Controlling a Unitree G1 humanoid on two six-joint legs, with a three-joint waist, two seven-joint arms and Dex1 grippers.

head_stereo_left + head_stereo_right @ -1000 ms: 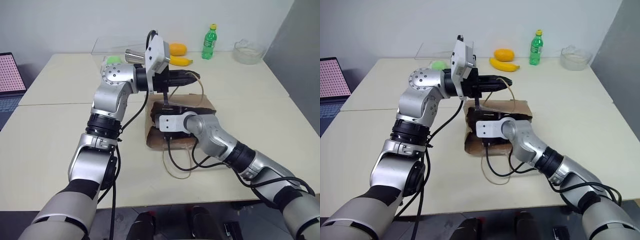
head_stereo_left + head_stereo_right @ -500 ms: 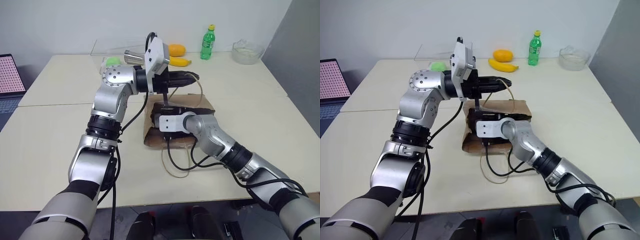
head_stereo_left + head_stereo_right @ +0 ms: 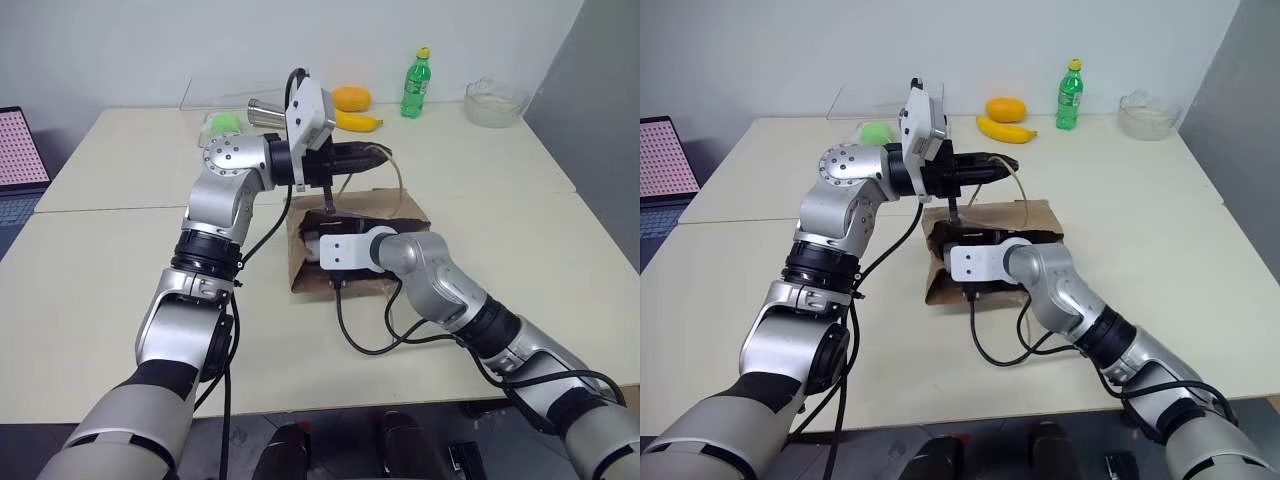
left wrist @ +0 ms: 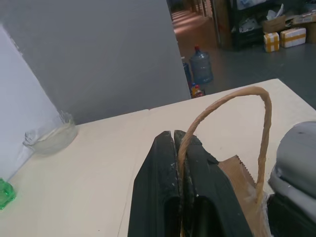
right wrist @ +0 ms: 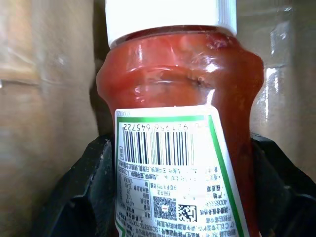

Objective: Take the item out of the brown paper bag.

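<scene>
The brown paper bag lies on the table with its mouth toward me. My left gripper hangs above it, shut on one tan loop handle and holding that handle up. My right gripper is inside the bag's mouth. The item, a red sauce bottle with a white cap and a barcode label, sits between its two black fingers, which press on both of its sides. In the eye views the bag and my right wrist hide the right gripper's fingers.
Along the table's far edge stand a green bottle, a banana, an orange fruit and a glass bowl. A metal cup and a green object sit behind my left arm. A laptop is at far left.
My right arm has drawn back a little toward me, with its hand still in the bag's mouth. The left gripper keeps its hold on the handle.
</scene>
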